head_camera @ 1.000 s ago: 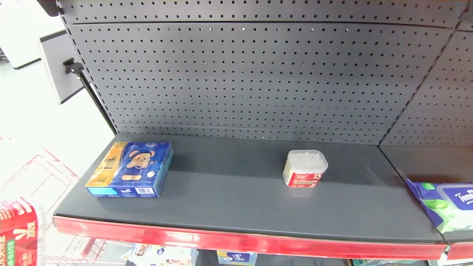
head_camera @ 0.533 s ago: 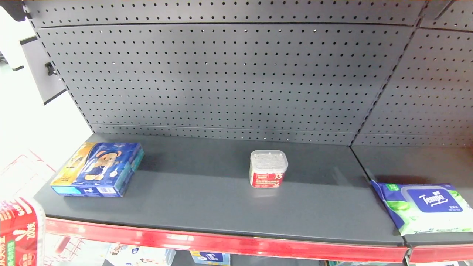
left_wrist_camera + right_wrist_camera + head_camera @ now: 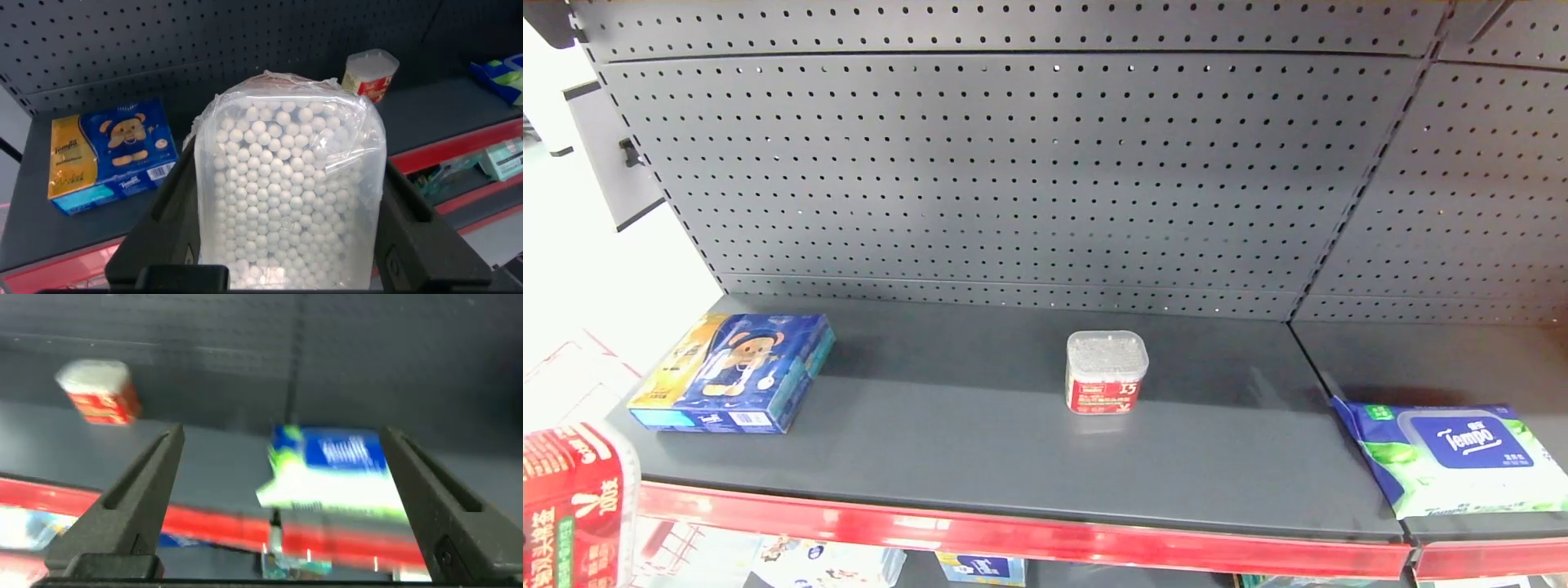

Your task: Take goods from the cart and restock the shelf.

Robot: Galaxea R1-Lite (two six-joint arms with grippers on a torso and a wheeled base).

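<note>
My left gripper (image 3: 290, 241) is shut on a clear box of cotton swabs (image 3: 290, 180) with a red label (image 3: 574, 506), held low at the left, in front of the shelf's red front edge (image 3: 1013, 535). On the dark shelf (image 3: 980, 441) lie a blue tissue box (image 3: 734, 371) at the left, a matching cotton swab box (image 3: 1105, 371) upright in the middle, and a wet wipes pack (image 3: 1454, 457) on the adjoining board at the right. My right gripper (image 3: 282, 498) is open with nothing between its fingers, facing the wipes pack (image 3: 335, 474).
A perforated grey back panel (image 3: 1013, 163) rises behind the shelf. Free room lies between the tissue box and the middle swab box (image 3: 370, 73). Red cart wires (image 3: 678, 539) show low at the left. More packs (image 3: 980, 567) sit on the shelf below.
The head camera has turned to the right, so the shelf goods sit further left in the picture. The held swab box has come slightly inward.
</note>
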